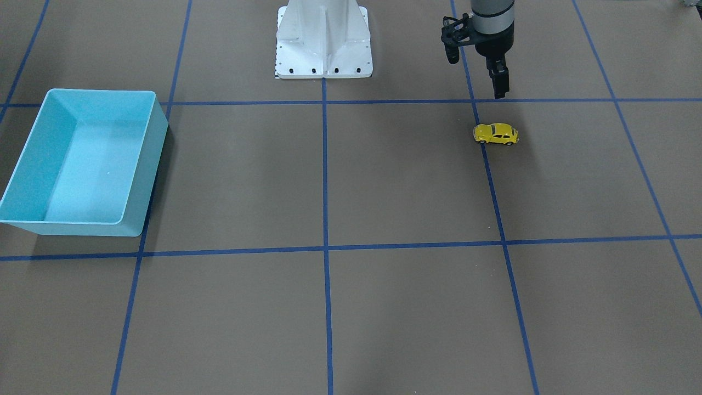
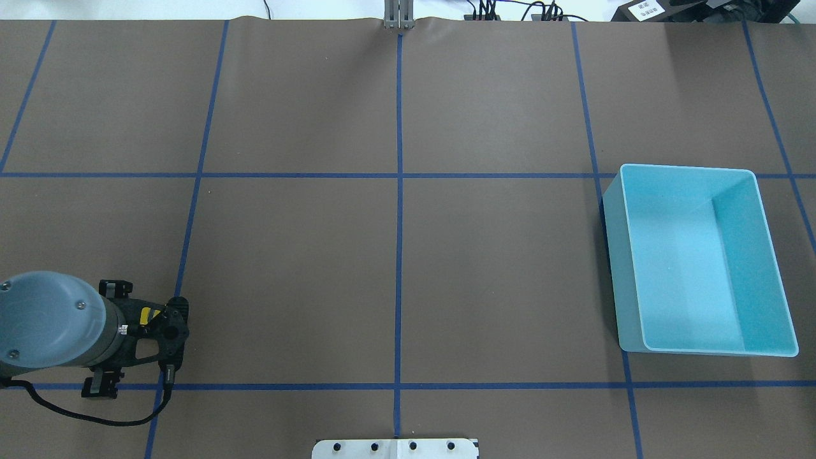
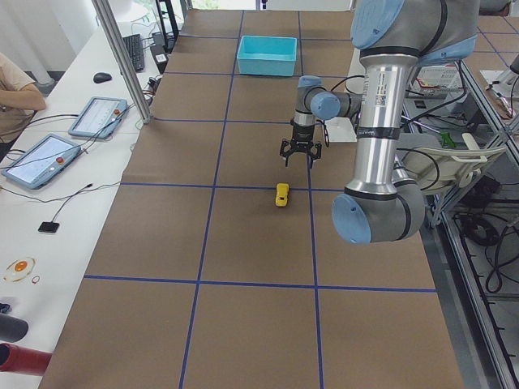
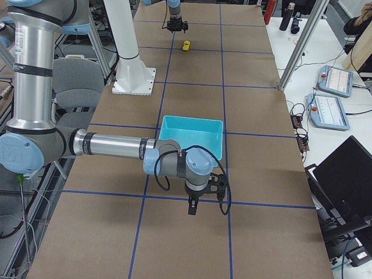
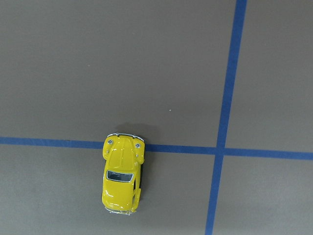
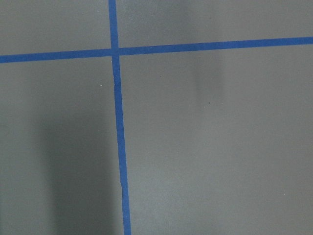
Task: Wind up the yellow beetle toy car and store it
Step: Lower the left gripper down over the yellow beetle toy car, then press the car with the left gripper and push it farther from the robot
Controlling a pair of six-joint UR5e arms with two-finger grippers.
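The yellow beetle toy car (image 1: 496, 134) stands on its wheels on the brown table, beside a blue tape line. It also shows in the left wrist view (image 5: 121, 176), low and left of centre, with its front on a tape line. My left gripper (image 1: 500, 90) hangs above the table a little to the robot's side of the car, apart from it, open and empty. In the overhead view the left gripper (image 2: 162, 328) covers most of the car. My right gripper (image 4: 195, 203) shows only in the exterior right view, low over the table past the bin; it is open.
An empty light-blue bin (image 1: 156, 164) stands on the robot's right side of the table (image 2: 612, 255). The white robot base (image 1: 323, 44) is at the table's edge. Blue tape lines cross the brown table. The right wrist view shows only table and tape.
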